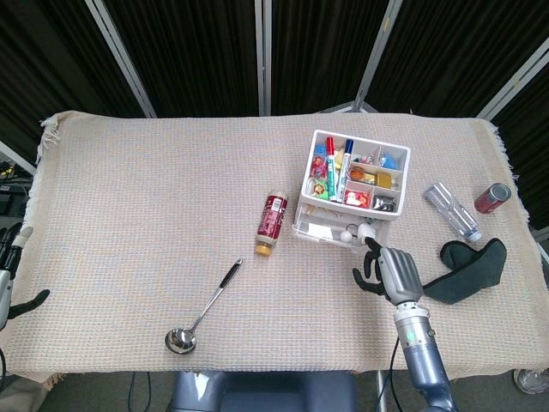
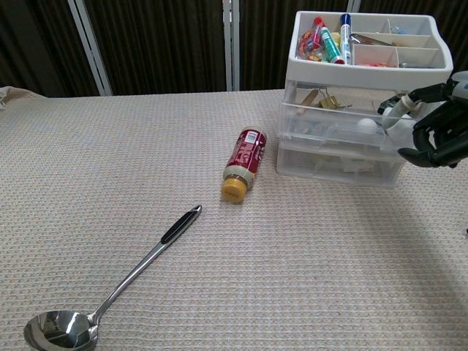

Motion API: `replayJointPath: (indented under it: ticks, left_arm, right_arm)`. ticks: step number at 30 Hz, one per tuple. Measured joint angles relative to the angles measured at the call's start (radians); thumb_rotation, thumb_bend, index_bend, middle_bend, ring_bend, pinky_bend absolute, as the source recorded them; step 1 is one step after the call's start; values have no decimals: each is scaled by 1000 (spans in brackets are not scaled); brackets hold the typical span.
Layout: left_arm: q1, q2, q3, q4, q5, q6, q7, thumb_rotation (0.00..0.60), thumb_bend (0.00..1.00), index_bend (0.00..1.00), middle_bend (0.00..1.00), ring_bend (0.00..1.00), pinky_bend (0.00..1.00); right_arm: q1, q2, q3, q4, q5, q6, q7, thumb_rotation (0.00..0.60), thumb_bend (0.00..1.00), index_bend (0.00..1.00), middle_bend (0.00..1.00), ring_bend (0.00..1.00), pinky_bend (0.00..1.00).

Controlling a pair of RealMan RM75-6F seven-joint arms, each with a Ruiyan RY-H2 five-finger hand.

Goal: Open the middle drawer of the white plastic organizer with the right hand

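On the right side of the counter point(image 1: 129, 172), covered by a bumpy woven cloth, stands the white plastic organizer point(image 2: 344, 153). Its open top tray holds pens and small bits. The middle drawer point(image 2: 333, 126) sits a little way out in front, see-through and smooth, with small things inside.

At that drawer's right front corner is the right hand point(image 2: 437, 131), dark and shiny. Its fingers point(image 2: 401, 102) are curled and spread a bit, with one tip touching the drawer front. I cannot tell if they really hold it.

What could go wrong? The organizer looks light, so I think a hard pull might drag the whole box along the cloth, or tip it and spill the pens. The smooth plastic could also slip off the fingers.

Near the left edge, the left hand point(image 1: 19, 296) is held up, and I cannot tell how its fingers are.

Close by lie a red bottle point(image 2: 243, 162) with a yellow cap, and a shiny metal ladle point(image 2: 110, 300) with a black handle.
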Motion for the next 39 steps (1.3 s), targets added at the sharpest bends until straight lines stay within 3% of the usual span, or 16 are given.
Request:
replayJointPath:
  ticks: [18,32,39]
  left_arm:
    - [3,2,0,-4,3,5,3,600,67,0,0,0,0]
    - [2,2,1,-7,3,3,11,600,67,0,0,0,0]
    - [2,3,-1,-7,0,2,9,600,68,0,0,0,0]
  right_arm:
    - [-40,30,-89,-61,-107,25,0,600,318,402,722,742,616]
    - [-66,37,-125,-74,-170,42,2,600,318,401,722,742,615]
    - [-70,36,-124,-73,-196,43,21,600,264,311,721,741,615]
